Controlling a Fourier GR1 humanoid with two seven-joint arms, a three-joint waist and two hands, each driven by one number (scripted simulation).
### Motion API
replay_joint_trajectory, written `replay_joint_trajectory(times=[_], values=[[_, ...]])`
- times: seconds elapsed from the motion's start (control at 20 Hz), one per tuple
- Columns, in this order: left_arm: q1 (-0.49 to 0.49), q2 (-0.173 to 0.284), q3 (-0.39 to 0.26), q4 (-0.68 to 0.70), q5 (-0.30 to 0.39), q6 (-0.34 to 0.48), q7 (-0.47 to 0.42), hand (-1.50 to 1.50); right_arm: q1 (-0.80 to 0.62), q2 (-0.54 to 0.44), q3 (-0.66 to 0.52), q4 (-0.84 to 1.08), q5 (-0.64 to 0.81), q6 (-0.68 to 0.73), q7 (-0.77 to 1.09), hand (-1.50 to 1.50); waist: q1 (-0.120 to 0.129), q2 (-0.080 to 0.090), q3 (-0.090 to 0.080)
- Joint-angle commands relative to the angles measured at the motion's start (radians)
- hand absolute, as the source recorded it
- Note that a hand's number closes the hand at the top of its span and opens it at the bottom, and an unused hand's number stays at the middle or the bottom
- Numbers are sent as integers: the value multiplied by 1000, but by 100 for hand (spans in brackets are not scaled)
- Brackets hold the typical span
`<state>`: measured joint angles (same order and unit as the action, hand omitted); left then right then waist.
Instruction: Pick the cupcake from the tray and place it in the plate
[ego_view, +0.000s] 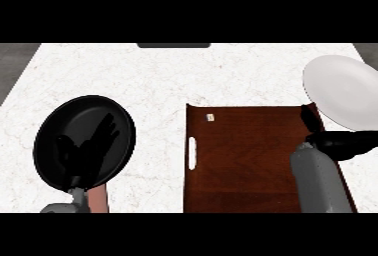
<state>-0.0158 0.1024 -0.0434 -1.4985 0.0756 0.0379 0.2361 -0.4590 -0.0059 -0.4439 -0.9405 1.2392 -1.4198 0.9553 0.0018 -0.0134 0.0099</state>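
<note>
The brown wooden tray (251, 165) lies in the middle of the counter, and the white plate (343, 90) sits just past its far right corner. My right hand (341, 143) hovers over the tray's right rim, right at the plate's near edge, with its fingers curled. The cupcake shows nowhere on the tray or the plate; it is hidden inside that curled hand. My left hand (92, 145) rests open, fingers up, at the lower left over a black pan.
A black frying pan (63, 130) lies left of the tray, its handle (100, 197) pointing toward me. A small pale speck (210, 117) sits near the tray's far left corner. A dark object (173, 45) is at the counter's far edge.
</note>
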Motion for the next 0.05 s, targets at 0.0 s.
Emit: replay_joint_trajectory(times=[0.0], values=[[44,-31,-26,45,-2,-2,16,0,-27,6,1,54,54,-64,59,-150,6,12,-11]])
